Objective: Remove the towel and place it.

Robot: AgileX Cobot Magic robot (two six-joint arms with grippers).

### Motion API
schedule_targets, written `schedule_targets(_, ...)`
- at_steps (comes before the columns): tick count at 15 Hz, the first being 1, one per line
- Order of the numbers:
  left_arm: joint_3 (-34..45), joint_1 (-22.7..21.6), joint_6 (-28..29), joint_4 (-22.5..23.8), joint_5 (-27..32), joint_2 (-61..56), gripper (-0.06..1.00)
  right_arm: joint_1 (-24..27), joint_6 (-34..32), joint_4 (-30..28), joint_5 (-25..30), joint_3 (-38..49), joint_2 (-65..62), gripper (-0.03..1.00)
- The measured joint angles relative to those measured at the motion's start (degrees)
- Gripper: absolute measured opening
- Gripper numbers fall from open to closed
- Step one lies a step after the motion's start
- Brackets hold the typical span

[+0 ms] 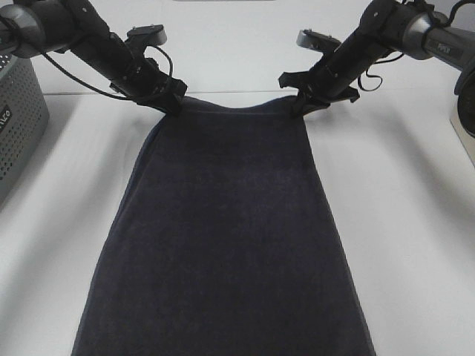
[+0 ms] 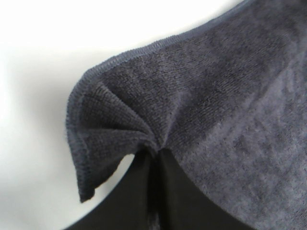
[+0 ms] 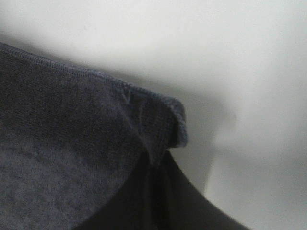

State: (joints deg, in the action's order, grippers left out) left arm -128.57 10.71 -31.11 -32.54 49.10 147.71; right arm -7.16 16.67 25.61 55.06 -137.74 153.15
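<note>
The dark navy towel [image 1: 223, 230] lies lengthwise down the middle of the white table, from the far side to the near edge of the exterior view. My left gripper [image 1: 172, 102] is shut on its far left corner. My right gripper [image 1: 300, 104] is shut on its far right corner. In the left wrist view the towel [image 2: 216, 110] puckers where the jaws pinch it, and its hemmed corner folds over beside the left gripper [image 2: 154, 155]. In the right wrist view the towel [image 3: 72, 143] corner curls at the closed right gripper [image 3: 156, 160].
A grey perforated basket [image 1: 15, 122] stands at the table's left edge. A dark object with a pale base [image 1: 466, 111] sits at the right edge. Bare white table [image 1: 415, 222] lies on both sides of the towel.
</note>
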Motion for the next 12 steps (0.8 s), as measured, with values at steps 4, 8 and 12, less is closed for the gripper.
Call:
schedule_targets(4,-0.06,0.0,-5.33,-0.52,-12.38,0.0,0.02,0.0,2.12,0.0,-7.85,-3.44,0.0,0.02)
schedule_targets(8,-0.06,0.0,-12.61,-3.15,-19.25,0.0,0.02,0.0,2.12,0.06,-14.04,-3.44,0.11,0.02)
schedule_targets(12,-0.06,0.0,-22.4,-8.88,-23.03,0.4,0.02,0.0,1.66,0.23,-17.3,-3.44,0.63,0.02)
